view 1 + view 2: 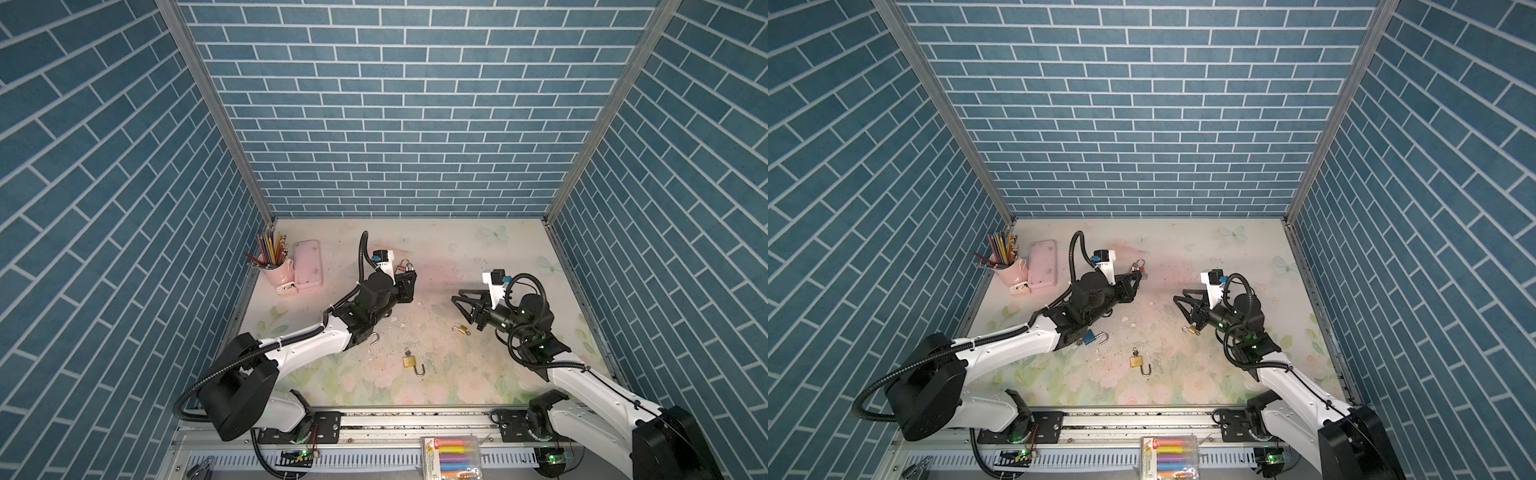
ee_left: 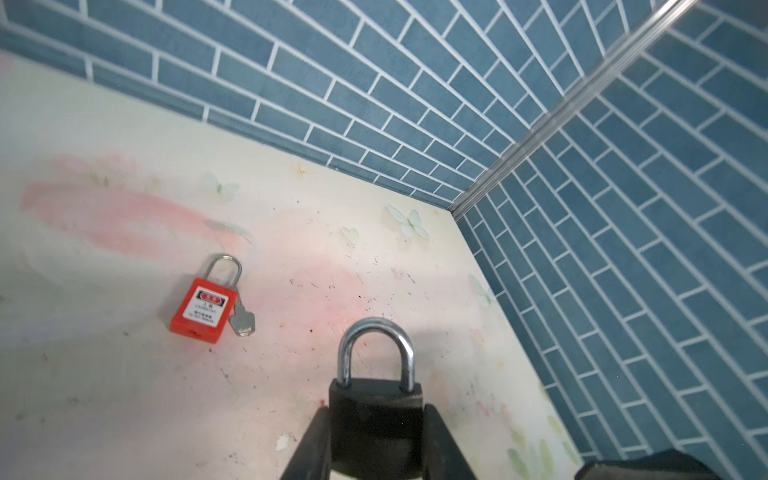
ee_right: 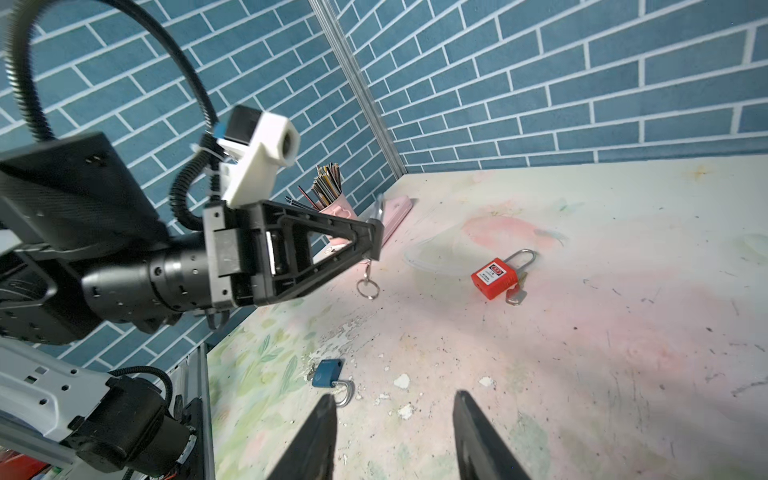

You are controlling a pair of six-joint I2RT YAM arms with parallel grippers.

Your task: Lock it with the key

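Black padlock (image 2: 376,411) first: the left gripper (image 3: 374,241) is squeezing it by its two sides and holds it up off the table (image 1: 457,257), over about the middle. In the left wrist view its shiny loop goes down into the body on both sides, so to me it looks clicked shut. A little key ring (image 3: 367,287) hangs down under the lock. I think the key sits in the keyhole at the bottom, but I cannot see the key itself.

On the right, the right gripper (image 3: 394,395) points toward the lock. Its two fingers are spread apart with nothing between them. It is well apart from the lock and the ring.

I think the job is at the key part now. The loop looks pushed in, and the key needs a turn to lock it, or has to be pulled out if the turn is done. I cannot tell which. For the next move, the right gripper has to go to the left, come in under the black padlock, and pinch the small key, not the loose ring. The left gripper has to keep the lock from moving.

Other locks lie on the table. A red padlock (image 2: 203,309) with a key beside it is shut, on the far side close to the held lock. A blue padlock (image 3: 328,371), a brass padlock (image 1: 409,360) and a small brass padlock (image 1: 462,330) lie nearer, with their loops open.
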